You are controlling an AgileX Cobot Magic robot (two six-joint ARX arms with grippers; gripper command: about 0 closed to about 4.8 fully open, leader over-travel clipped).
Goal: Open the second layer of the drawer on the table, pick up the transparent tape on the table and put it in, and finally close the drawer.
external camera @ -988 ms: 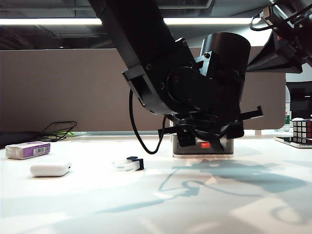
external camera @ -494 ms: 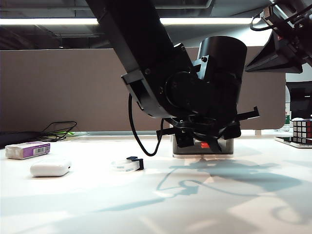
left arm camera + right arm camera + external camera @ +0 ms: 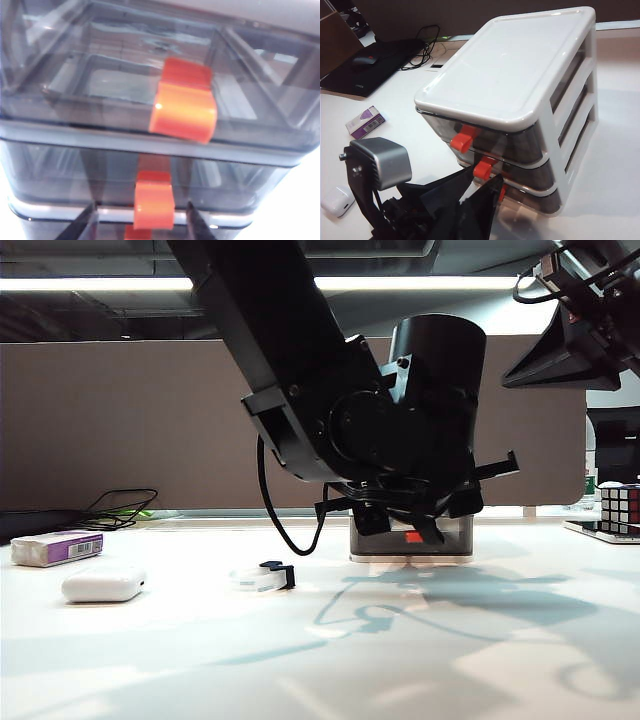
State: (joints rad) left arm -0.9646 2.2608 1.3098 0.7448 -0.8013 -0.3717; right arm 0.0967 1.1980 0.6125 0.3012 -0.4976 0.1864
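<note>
We saw the left gripper point(image 3: 140, 220) with fingers half open around the second layer's point(image 3: 75, 175) handle point(image 3: 154, 205), gripping nothing; the right gripper's fingers were shut, above at 1 o'clock.

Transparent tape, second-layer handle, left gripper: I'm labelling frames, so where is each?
transparent tape point(image 3: 262, 577), exterior view, on its clear ring.
second-layer handle point(image 3: 154, 206), left wrist view, on its orange front face.
left gripper point(image 3: 140, 222), left wrist view, between its fingertips.

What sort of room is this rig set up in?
Likely an office or lab bench: a white table before a brown partition panel, strip lights overhead, a mouse pad with cables, a Rubik's cube. The left pincer is at the drawer.
</note>
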